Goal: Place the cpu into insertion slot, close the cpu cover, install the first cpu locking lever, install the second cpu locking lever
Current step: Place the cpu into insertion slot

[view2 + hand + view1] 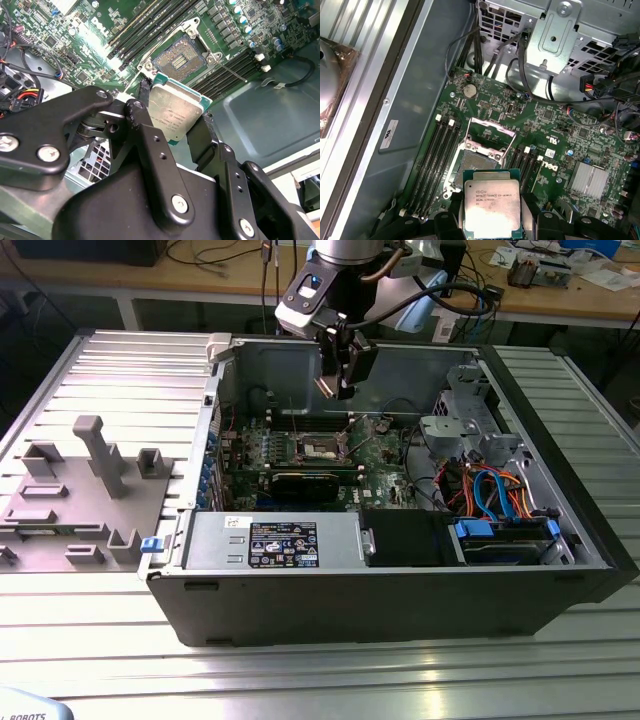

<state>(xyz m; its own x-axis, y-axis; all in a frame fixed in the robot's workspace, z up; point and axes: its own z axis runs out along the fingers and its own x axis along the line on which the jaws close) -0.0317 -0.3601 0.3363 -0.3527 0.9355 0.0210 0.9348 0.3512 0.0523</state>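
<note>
Black fingers of the hand clench the cpu by its edges, above the insertion slot and apart from it; the cpu cover stands raised beside that slot.

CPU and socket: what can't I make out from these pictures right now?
CPU underside: hidden in both wrist views by its own metal top.
Socket, one edge: covered by the CPU in the first wrist view.
Socket pins: too small in the exterior view.
</note>
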